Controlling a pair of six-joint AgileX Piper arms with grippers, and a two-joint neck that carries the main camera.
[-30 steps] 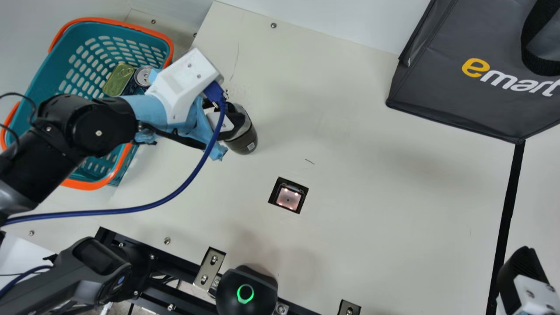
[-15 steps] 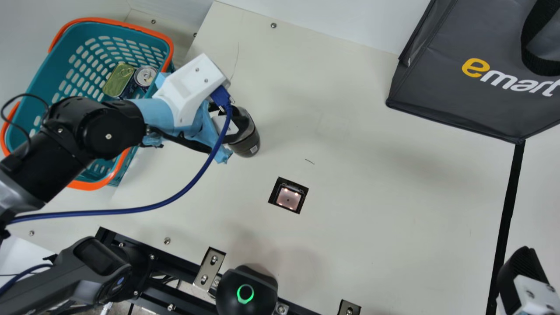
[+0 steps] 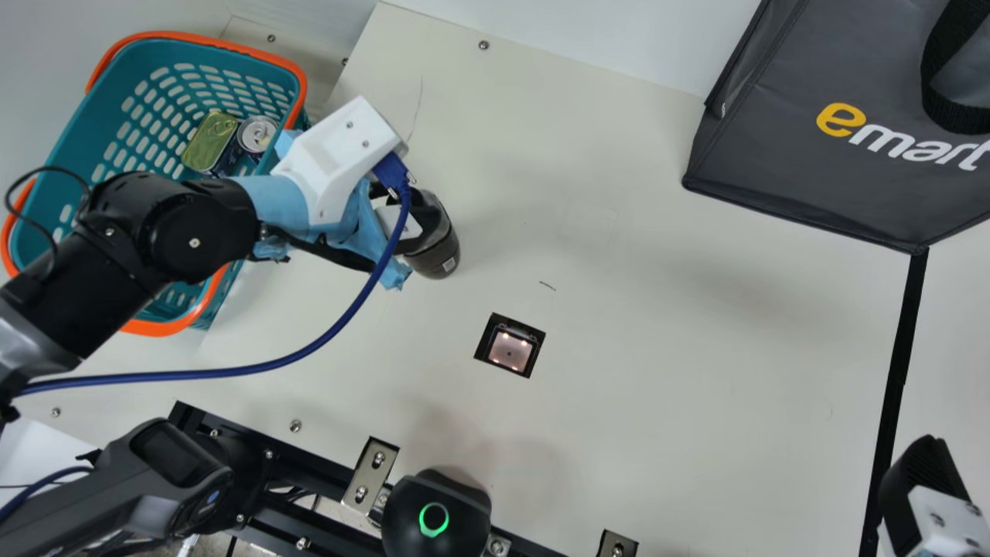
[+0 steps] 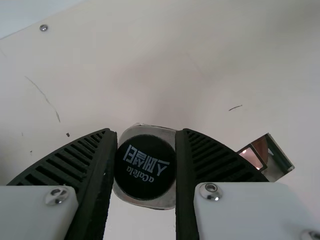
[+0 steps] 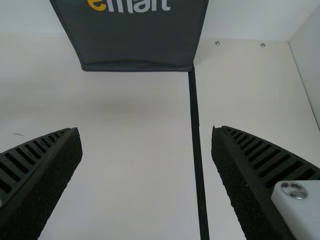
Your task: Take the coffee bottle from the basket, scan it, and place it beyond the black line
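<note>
Sitting in teal bskt [image 3: 97, 108]: green tin [image 3: 210, 141] & silver-topped can [image 3: 257, 134].

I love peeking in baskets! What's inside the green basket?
The basket holds a flat green tin and a silver-topped can. The left arm hides part of the inside.

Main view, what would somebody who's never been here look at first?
Probably the bright teal basket with its orange rim, at the upper left. Next might come the big dark grey bag at the upper right. Then maybe the dark bottle held by the left claw, just right of the basket, and the little glowing window in the table, near the middle.
</note>
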